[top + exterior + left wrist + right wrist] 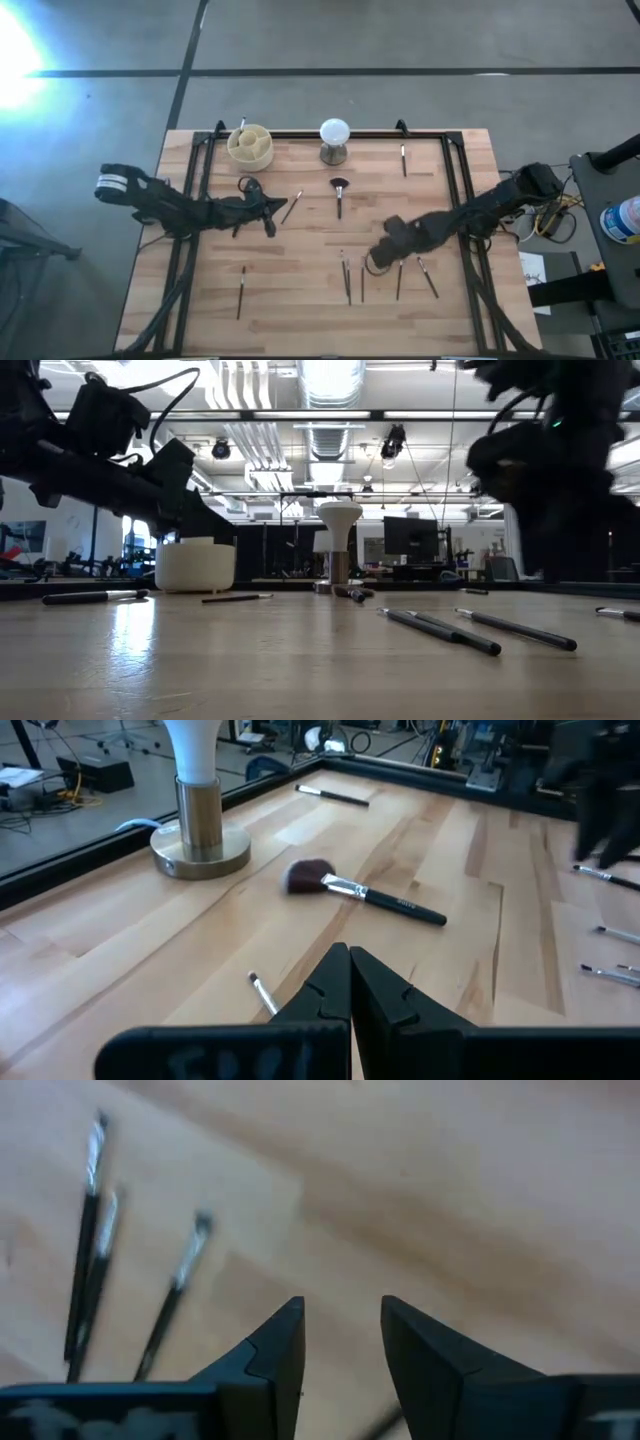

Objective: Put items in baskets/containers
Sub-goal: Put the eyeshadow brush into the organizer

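The cream cup (250, 146) stands at the far edge of the wooden table (300, 300), with the white ball on its metal stand (334, 140) just to its right. All other places below are given from the cup.

The left gripper (270, 208) hovers a little in front of the cup and slightly right of it. In the left wrist view its fingers (330, 990) are pressed together with nothing visibly between them. One thin brush (292, 207) lies just beyond the fingertips, toward the ball side.

The fan-headed brush (339, 194) lies in front of the ball stand, further right of the cup. One brush (403, 159) lies far right near the table's back edge, and another (241, 291) lies alone at the near edge, well in front of the cup.

The right gripper (378, 262) hangs far from the cup, toward the near right part of the table. Its fingers (275, 1350) stand apart with a clear gap and hold nothing. A cluster of brushes (350, 278) lies around it; the blur makes their exact number uncertain, perhaps five.
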`<state>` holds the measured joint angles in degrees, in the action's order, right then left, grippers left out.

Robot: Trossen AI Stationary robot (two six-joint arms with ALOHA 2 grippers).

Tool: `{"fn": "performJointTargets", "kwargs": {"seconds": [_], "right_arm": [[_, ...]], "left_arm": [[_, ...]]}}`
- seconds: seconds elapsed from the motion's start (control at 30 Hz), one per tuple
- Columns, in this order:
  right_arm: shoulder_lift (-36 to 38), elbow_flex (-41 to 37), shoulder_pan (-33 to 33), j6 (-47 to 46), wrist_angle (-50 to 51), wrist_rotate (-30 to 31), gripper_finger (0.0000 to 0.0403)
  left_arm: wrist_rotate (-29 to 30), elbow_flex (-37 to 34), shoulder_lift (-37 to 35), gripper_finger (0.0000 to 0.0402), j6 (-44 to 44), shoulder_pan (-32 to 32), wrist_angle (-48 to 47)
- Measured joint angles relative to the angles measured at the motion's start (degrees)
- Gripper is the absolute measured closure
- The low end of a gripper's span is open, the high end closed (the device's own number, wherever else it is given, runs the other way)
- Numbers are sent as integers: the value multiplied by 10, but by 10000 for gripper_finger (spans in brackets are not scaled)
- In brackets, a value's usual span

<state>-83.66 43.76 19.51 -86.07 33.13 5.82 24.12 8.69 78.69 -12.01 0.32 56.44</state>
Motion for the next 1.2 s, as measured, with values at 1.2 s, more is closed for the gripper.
{"fn": "performJointTargets", "kwargs": {"seconds": [1.2], "right_arm": [[-78,27,75,7,35,142,392]], "left_arm": [[-70,56,7,402,23,0,31]]}}
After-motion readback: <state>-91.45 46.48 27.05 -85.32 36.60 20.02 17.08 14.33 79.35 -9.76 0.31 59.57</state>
